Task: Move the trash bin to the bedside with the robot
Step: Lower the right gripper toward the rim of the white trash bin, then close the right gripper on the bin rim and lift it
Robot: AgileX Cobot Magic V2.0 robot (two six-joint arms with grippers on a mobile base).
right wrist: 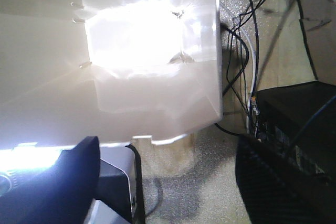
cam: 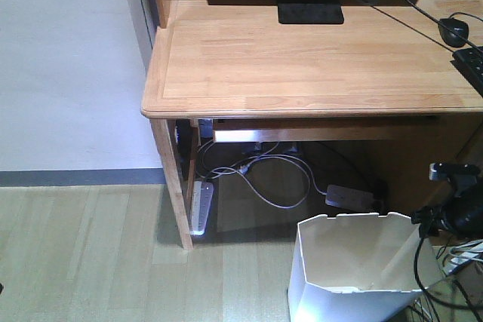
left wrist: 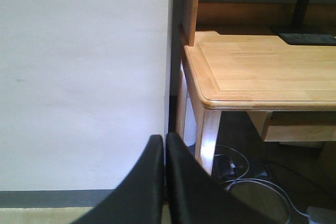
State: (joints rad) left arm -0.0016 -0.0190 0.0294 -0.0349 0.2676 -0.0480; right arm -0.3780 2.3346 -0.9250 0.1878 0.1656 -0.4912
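Note:
The white trash bin (cam: 355,262) stands on the floor under the desk's right part, its cut-corner rim open upward. My right arm and gripper (cam: 441,220) sit at the bin's right rim. In the right wrist view I look down into the bin (right wrist: 131,93). The right gripper (right wrist: 165,142) is open, with one dark finger (right wrist: 73,182) at lower left and a dark shape that looks like the other at lower right. The bin's near rim lies between them. My left gripper (left wrist: 164,139) is shut and empty, facing the wall. The bed is out of view.
A light wooden desk (cam: 302,58) carries a monitor base (cam: 309,5), a mouse (cam: 455,30) and a keyboard (cam: 472,62). A power strip (cam: 201,201) and cables (cam: 279,179) lie under it. Right of the bin are a black case (right wrist: 299,124) and more cables (right wrist: 247,51).

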